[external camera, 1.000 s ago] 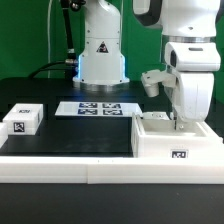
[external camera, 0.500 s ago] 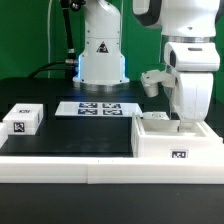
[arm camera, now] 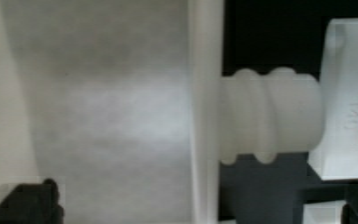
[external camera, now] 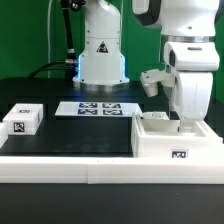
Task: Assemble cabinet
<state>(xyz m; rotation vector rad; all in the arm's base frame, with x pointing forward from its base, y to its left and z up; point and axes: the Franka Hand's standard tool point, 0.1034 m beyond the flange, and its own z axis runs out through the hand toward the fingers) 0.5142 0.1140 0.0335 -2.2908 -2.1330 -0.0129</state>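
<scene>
The cabinet's large white case (external camera: 175, 140) stands at the exterior view's right, open at the top, with a marker tag on its front. My gripper (external camera: 182, 118) reaches down into the case, and its fingertips are hidden behind the case wall there. In the wrist view the gripper (arm camera: 179, 208) straddles a white wall of the case (arm camera: 114, 110). One black fingertip (arm camera: 25, 205) shows far out to one side, so the jaws stand wide apart and hold nothing. A ribbed white cylinder (arm camera: 274, 115) sticks out beside that wall. A small white tagged block (external camera: 22, 120) lies at the left.
The marker board (external camera: 98, 108) lies flat at the back middle, in front of the robot's base (external camera: 100, 55). A long white border rail (external camera: 60, 170) runs along the front edge. The table top is black.
</scene>
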